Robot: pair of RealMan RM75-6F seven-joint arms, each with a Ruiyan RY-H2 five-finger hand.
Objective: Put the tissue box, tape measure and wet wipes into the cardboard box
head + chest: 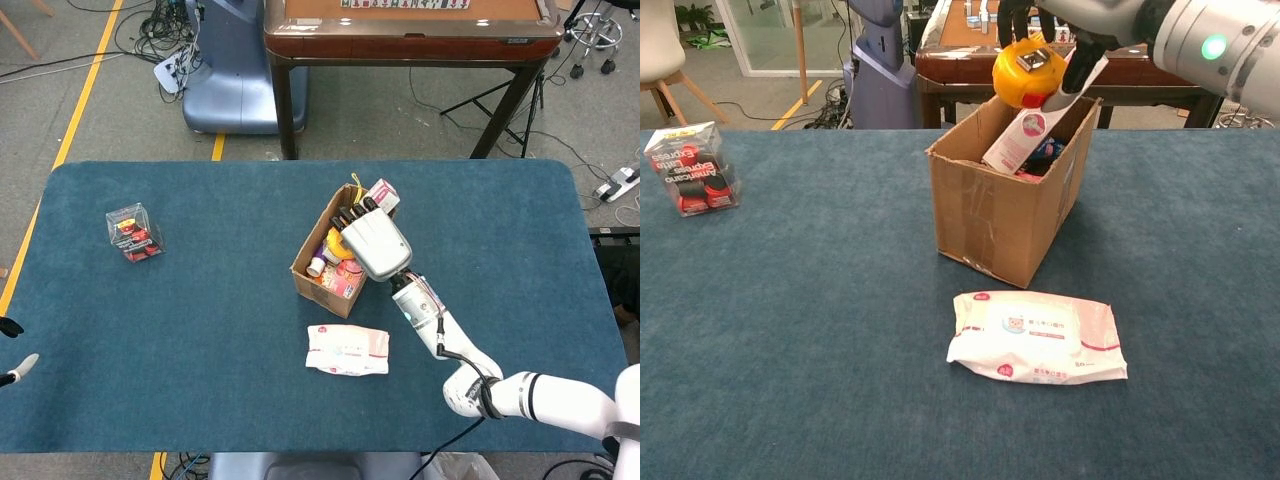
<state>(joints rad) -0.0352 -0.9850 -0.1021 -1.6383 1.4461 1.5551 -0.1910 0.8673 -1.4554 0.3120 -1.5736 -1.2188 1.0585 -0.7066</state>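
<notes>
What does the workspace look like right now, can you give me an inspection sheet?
Surface: blue cloth table.
Job's things: cardboard box open, upright; tissue box leaning inside it; tape measure held above the opening; wet wipes flat on the table in front of the box.
Clutter: clear case of small red items at far left.
Hands: right hand grips the tape measure over the box; left hand only partly visible at the table's left edge, state unclear.
Cables: bundles on the floor behind the table.
Surroundings: wooden game table, blue machine base.
</notes>
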